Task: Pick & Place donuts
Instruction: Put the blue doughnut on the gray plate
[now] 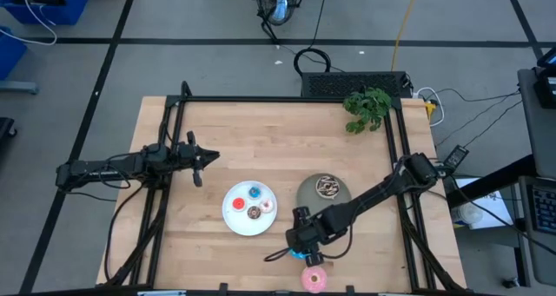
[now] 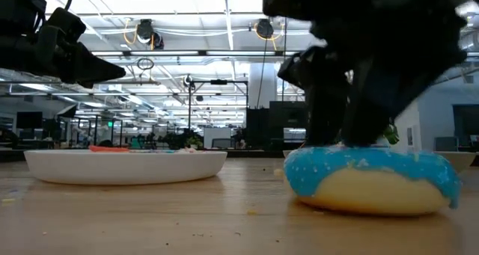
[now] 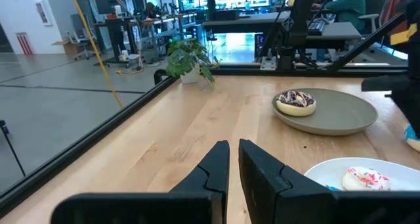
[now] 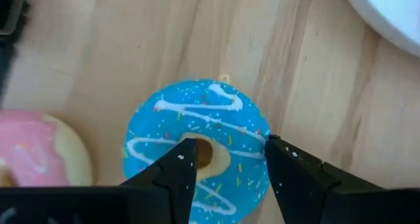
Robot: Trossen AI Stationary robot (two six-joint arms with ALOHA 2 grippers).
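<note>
While the right gripper (image 4: 226, 159) stands over the blue-iced donut (image 4: 197, 142), its jaws are spread, one at the centre hole, the other at the outer rim. Icing is bright blue with white drizzle and sprinkles. Beside the jaws lies the pink-iced donut (image 4: 36, 148), near the table (image 1: 217, 131) edge. The left gripper (image 3: 233, 161), jaws nearly closed, waits well apart.

Both arms are slim and matte black, built of tube-like links joined by thicker, blocky joints. The left gripper (image 3: 233, 159) ends in two flat, angular black jaws with bevelled edges. The right gripper (image 4: 225, 159) carries the same wedge-shaped dark jaws on a wide black body.
</note>
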